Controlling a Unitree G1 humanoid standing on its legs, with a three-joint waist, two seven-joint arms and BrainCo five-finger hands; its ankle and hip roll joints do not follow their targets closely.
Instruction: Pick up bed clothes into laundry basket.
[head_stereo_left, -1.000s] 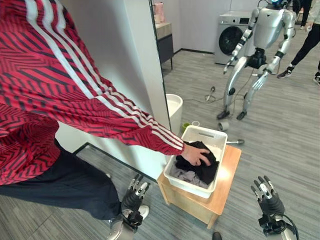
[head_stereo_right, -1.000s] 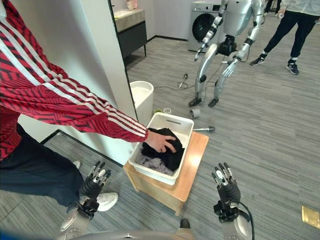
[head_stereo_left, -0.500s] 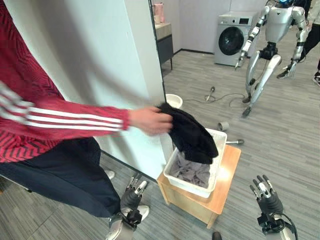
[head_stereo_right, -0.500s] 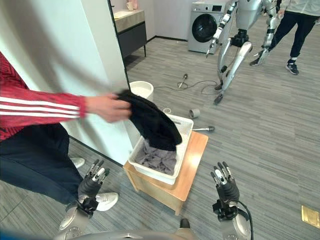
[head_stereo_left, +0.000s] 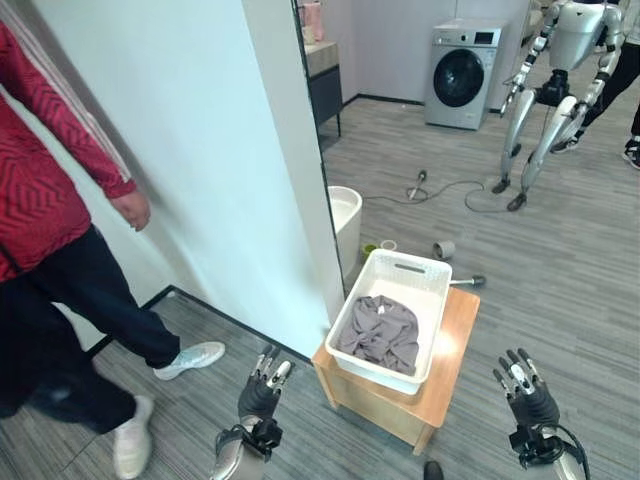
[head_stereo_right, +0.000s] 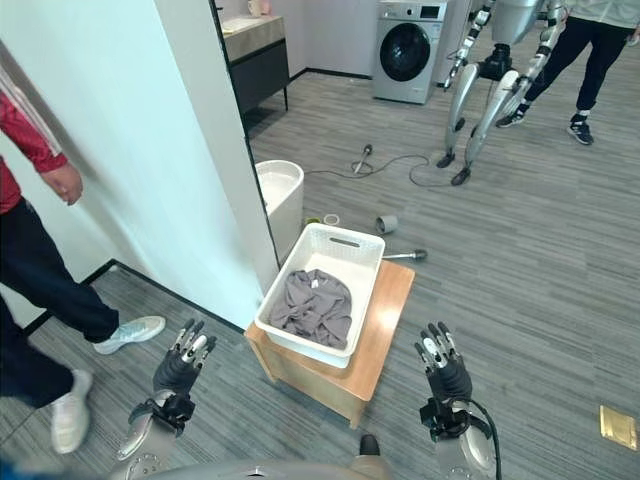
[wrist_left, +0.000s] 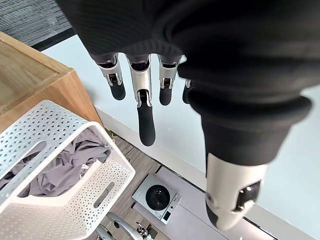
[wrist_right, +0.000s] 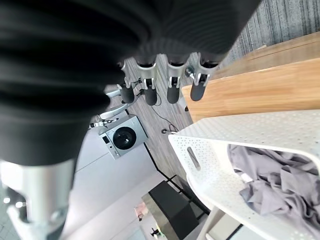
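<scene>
Low on either side, left hand (head_stereo_left: 262, 385) and right hand (head_stereo_left: 523, 390), fingers straight and spread, holding nothing. Between them, white laundry basket (head_stereo_left: 432, 300) on a small wooden table (head_stereo_left: 451, 375), grey bed clothes (head_stereo_left: 381, 333) inside. Beyond, by the white wall (head_stereo_left: 205, 150), a person (head_stereo_left: 45, 260) in red.

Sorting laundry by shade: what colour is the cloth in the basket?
Grey cloth, lying in the white basket; clearest in the right eye view.

A white perforated plastic basket (head_stereo_left: 431, 283) is sitting on a smooth, matt wooden stand (head_stereo_left: 452, 365), holding soft, crumpled grey cloth (head_stereo_left: 380, 333). Wood-grain planks are covering the floor (head_stereo_left: 560, 270). The wall (head_stereo_left: 190, 130) is looking smooth and matt.
</scene>
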